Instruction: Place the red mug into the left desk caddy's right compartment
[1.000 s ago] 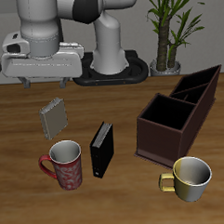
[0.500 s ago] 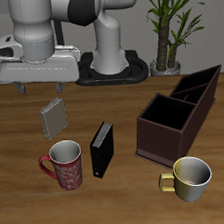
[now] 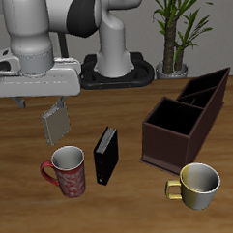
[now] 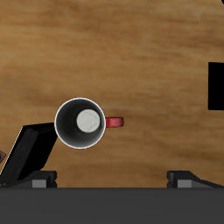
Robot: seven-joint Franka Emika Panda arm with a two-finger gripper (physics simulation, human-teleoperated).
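The red mug (image 3: 68,172) stands upright on the table near the front edge, its handle pointing away from the black box. In the wrist view the red mug (image 4: 81,123) shows from above, with a pale inside and its red handle (image 4: 115,122). My gripper (image 3: 40,98) hangs open and empty above and behind the mug, clear of it; its fingertips (image 4: 188,178) show in the wrist view. The left desk caddy (image 3: 173,149) is a dark brown tall-walled box across the table, past the black box.
A black box (image 3: 106,155) stands upright right beside the mug and also shows in the wrist view (image 4: 31,150). A small grey block (image 3: 56,120) stands behind the mug, under my gripper. A cream-and-gold mug (image 3: 197,185) sits before the caddy. A sloped-walled brown section (image 3: 209,89) adjoins the caddy behind.
My gripper has come down and moved a little toward the table's front, closer to the grey block and the mug. Nothing on the table has moved.
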